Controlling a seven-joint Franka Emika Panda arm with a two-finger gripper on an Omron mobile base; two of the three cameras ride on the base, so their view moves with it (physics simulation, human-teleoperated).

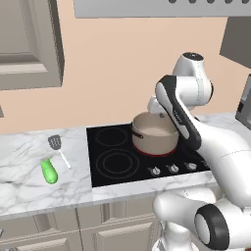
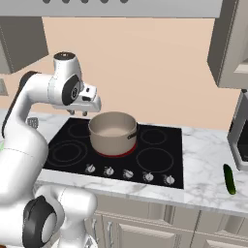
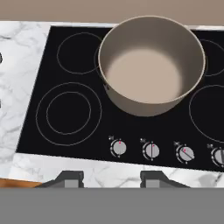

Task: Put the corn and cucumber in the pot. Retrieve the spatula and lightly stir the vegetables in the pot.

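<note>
My gripper (image 3: 105,178) hangs with its jaws apart and nothing between them, above the near edge of the stove (image 3: 78,144). Past the stove's knobs (image 3: 152,151), the pot (image 3: 151,65) sits on the centre burner. Left of the stove, on the counter (image 1: 29,186), a bright green vegetable lies just beside the spatula (image 1: 58,148).

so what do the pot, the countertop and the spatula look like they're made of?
Pot: probably enamelled or coated metal, matte beige walls with a pale thin rim and no glare.
Countertop: looks like polished marble, white with grey veining.
Spatula: grey slotted head and thin white handle, likely metal or plastic; too small to tell.
</note>
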